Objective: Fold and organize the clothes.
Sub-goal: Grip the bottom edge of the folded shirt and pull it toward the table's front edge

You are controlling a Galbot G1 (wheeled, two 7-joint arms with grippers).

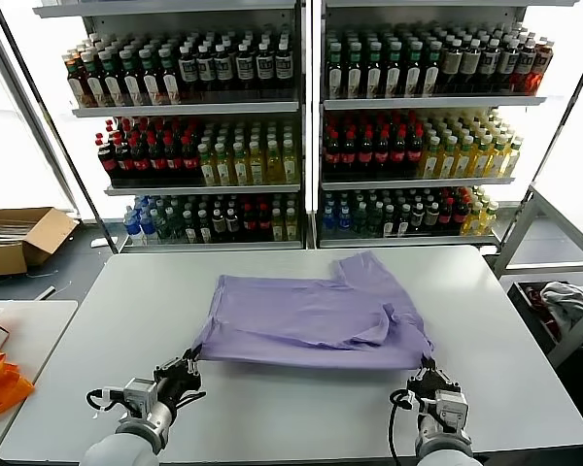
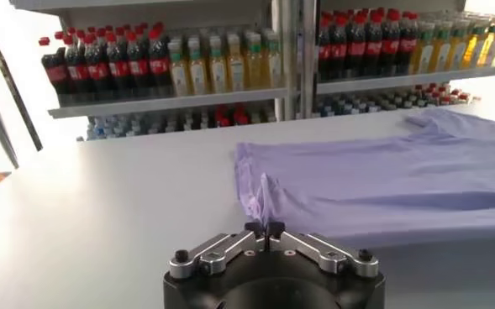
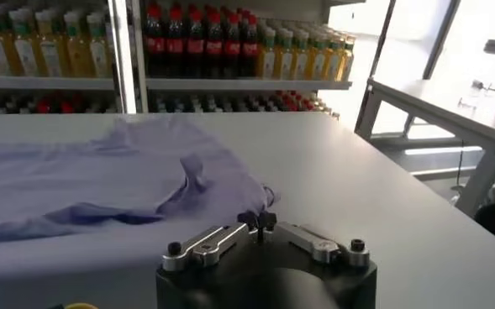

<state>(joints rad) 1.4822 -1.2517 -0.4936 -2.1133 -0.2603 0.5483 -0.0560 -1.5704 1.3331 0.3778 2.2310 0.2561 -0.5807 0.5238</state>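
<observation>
The lavender T-shirt (image 1: 316, 313) lies partly folded on the white table (image 1: 272, 408), with one sleeve pointing to the far right. My left gripper (image 1: 188, 363) is shut on the shirt's near left corner, which rises slightly to the fingertips in the left wrist view (image 2: 265, 227). My right gripper (image 1: 428, 370) is shut on the near right corner, and the cloth (image 3: 104, 180) reaches its closed tips (image 3: 256, 221). The shirt (image 2: 381, 180) spreads away from the left gripper. The print and the neck label are hidden.
Shelves of bottles (image 1: 301, 126) stand behind the table. A bright orange cloth (image 1: 0, 381) lies on a side table at the left, beyond it a cardboard box (image 1: 19, 238). A metal frame (image 1: 554, 233) and a grey-white cloth (image 1: 566, 296) are at the right.
</observation>
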